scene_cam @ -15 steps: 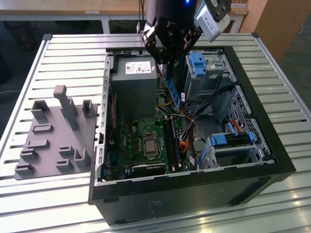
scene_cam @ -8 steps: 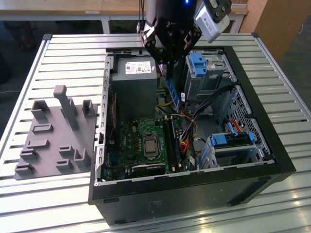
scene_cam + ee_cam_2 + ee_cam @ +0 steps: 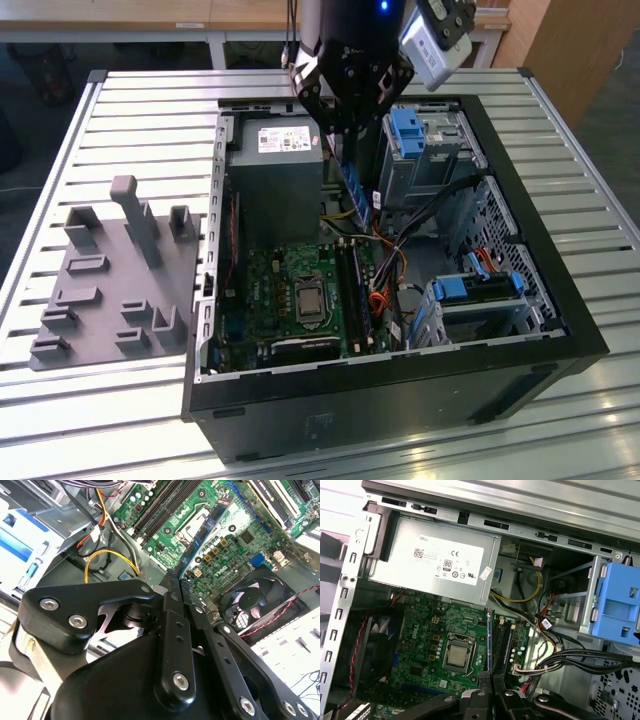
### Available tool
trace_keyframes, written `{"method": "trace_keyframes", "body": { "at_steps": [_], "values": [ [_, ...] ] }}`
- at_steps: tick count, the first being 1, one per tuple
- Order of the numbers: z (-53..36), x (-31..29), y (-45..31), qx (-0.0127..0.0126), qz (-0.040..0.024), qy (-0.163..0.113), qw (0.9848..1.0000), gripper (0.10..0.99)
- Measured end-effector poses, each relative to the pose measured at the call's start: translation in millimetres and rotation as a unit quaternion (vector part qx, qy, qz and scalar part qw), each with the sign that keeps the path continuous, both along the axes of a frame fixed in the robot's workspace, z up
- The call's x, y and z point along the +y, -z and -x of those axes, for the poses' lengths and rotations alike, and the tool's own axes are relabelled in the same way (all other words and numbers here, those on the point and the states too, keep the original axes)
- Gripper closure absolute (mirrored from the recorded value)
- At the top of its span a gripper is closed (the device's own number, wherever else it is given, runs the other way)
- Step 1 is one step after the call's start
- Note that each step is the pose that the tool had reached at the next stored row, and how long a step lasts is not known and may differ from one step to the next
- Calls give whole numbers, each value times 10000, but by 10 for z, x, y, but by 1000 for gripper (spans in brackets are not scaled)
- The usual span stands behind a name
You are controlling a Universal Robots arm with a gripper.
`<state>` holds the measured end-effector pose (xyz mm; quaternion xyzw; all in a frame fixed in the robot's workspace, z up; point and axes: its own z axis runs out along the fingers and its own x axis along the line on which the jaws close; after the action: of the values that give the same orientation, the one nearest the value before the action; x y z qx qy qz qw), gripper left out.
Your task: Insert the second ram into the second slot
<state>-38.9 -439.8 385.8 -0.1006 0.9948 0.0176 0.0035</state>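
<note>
Found the hand (image 3: 175,578) closed narrow on the second ram (image 3: 205,535), flat faces pinched, stick hanging edge-down above the memory slots (image 3: 504,637) of the motherboard (image 3: 420,645) inside the open computer case (image 3: 400,400); not yet seated. Judged light, thin and stiff, yet brittle under twist or side load. Best gripped on the long faces near the upper edge, clear of the contact edge. Smooth faces judged liable to slip under seating pressure.
</note>
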Motion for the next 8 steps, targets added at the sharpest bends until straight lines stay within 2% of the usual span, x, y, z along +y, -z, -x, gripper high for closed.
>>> {"method": "trace_keyframes", "body": {
  "at_steps": [4, 6, 8],
  "values": [
    [0, 0, 7, 0, 1, 0, 10000, 957],
    [0, 0, 52, 0, 7, 0, 10000, 957],
    [0, 0, 55, 0, 8, 0, 10000, 957]
  ]
}}
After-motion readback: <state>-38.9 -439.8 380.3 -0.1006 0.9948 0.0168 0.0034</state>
